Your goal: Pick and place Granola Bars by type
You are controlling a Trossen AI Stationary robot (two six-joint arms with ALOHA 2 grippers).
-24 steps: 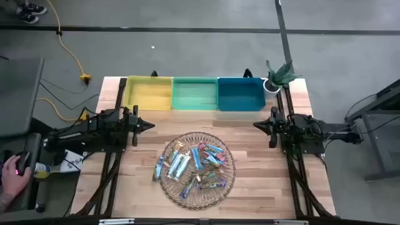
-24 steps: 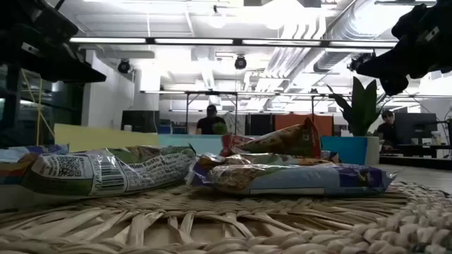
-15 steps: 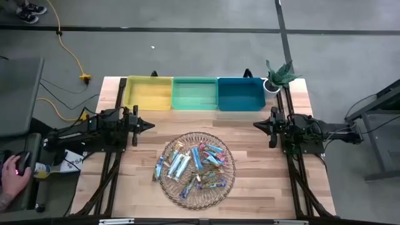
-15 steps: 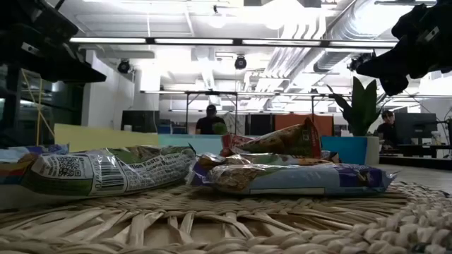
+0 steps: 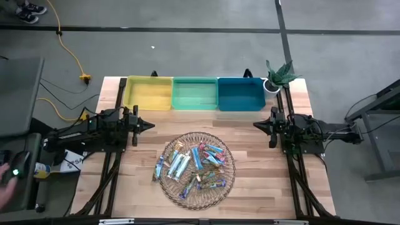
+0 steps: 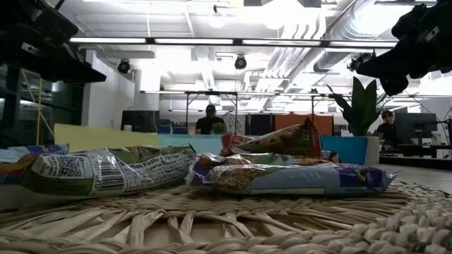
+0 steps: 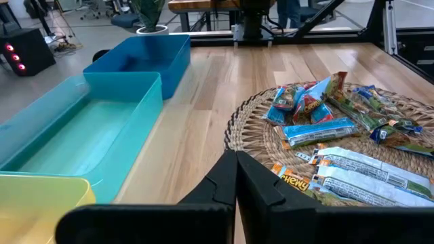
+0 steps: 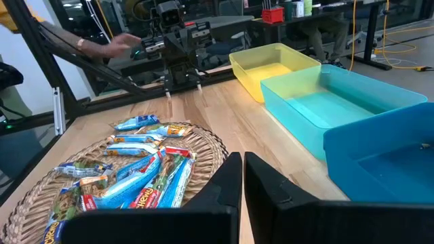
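Note:
Several wrapped granola bars (image 5: 195, 165) lie heaped on a round wicker tray (image 5: 169, 187) at the table's middle, near side; light blue-white, brown-silver and teal-pink wrappers show. They also appear in the left wrist view as bars (image 7: 339, 135) and in the right wrist view as bars (image 8: 142, 169). My left gripper (image 5: 152, 125) hovers left of the tray, shut, touching nothing. My right gripper (image 5: 255, 125) hovers right of the tray, shut, touching nothing. In the low view the bars (image 6: 282, 173) rest flat on the wicker.
Three bins stand in a row at the far edge: yellow (image 5: 149, 92), green (image 5: 195, 92) and blue (image 5: 240, 94). A potted plant (image 5: 278, 75) sits at the far right corner. Bare wood lies between bins and tray. A person's hand (image 5: 7, 172) is off the table's left.
Neither arm has moved. The person's hand beyond the table's left edge has shifted.

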